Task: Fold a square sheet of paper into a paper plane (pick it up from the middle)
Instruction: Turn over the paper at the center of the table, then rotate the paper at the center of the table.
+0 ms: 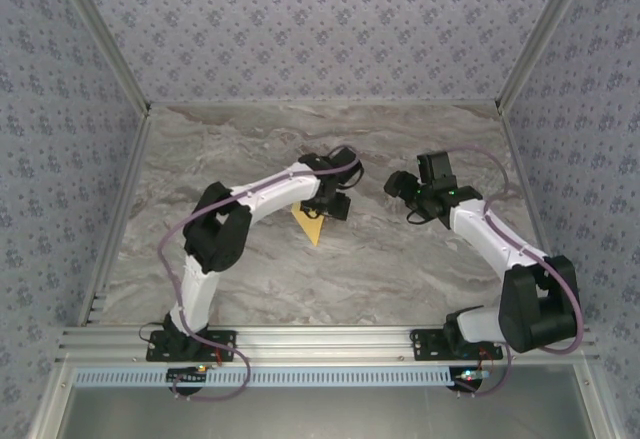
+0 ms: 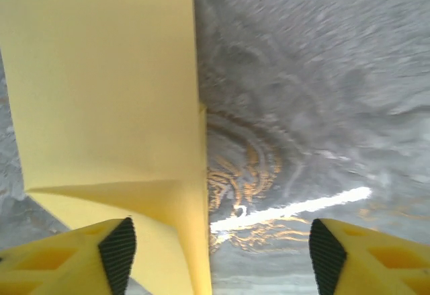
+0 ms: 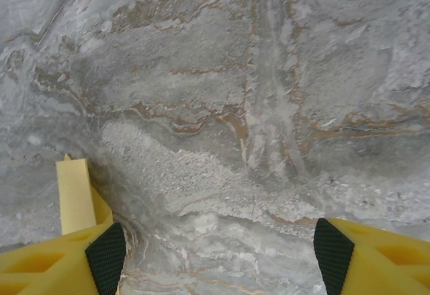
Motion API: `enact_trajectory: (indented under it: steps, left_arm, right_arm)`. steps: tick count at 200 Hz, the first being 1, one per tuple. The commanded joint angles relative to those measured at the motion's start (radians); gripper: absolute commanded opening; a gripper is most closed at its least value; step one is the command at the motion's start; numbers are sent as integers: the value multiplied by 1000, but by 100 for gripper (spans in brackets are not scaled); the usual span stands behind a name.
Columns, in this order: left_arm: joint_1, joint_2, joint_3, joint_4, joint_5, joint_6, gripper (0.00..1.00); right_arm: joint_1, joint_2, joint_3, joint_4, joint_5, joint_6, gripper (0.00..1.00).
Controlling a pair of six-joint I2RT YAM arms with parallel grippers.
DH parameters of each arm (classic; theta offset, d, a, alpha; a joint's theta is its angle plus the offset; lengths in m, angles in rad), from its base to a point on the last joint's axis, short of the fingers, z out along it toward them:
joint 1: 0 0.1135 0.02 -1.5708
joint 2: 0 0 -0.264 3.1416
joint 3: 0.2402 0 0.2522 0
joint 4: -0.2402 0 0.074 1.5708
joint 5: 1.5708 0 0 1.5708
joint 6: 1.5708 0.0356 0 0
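Note:
The folded yellow-orange paper (image 1: pixel 313 225) lies on the marble with a pointed tip toward the near edge, partly hidden under my left gripper (image 1: pixel 334 205). In the left wrist view the paper (image 2: pixel 101 87) covers the left half, with a straight right edge and a diagonal fold running down to it. My left gripper (image 2: pixel 218 255) is open just above it, its left finger over the paper and its right finger over bare marble. My right gripper (image 1: pixel 399 187) hovers to the right of the paper, apart from it. It stands open (image 3: pixel 218 255) over bare marble.
The grey marble table (image 1: pixel 400 259) is walled by patterned panels at the back and sides. A metal rail (image 1: pixel 320 341) runs along the near edge by the arm bases. A pale yellow strip (image 3: pixel 74 197) shows above the right gripper's left finger.

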Motion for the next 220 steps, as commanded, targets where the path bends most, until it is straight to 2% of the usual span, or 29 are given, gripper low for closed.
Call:
enact_trajectory:
  steps: [1,14,54,86,125,168,186,220]
  left_arm:
    - [101,-167,-96,136,215,-43,80]
    - [164,-236,-187,215,238,-70,84]
    - [370,-406,-436,301,204,-138,88]
    - [470,-484,-544,311,194,-159,89]
    - [507,-512,-593,321,209,-165,89]
    - [512,-500,-599,335,224,-159,89]
    - [511,-492,-598,340,232,-155,89]
    - [511,-485,-597,341,247,-137,89]
  right_arm:
    - [50,29,4,73,-77,-29,74]
    - [113,70,26,99,-87,-25,68]
    - [326,258,125,219,-124,29,35]
    - [427,428,230,267,-185,61,22]
    - [454,565,296,284,-259,73,17]
    - [447,618,315,184,-284,-23,15]
    - [434,624,310,120,-302,-122,15]
    - [364,625,297,-26,-361,-438,17]
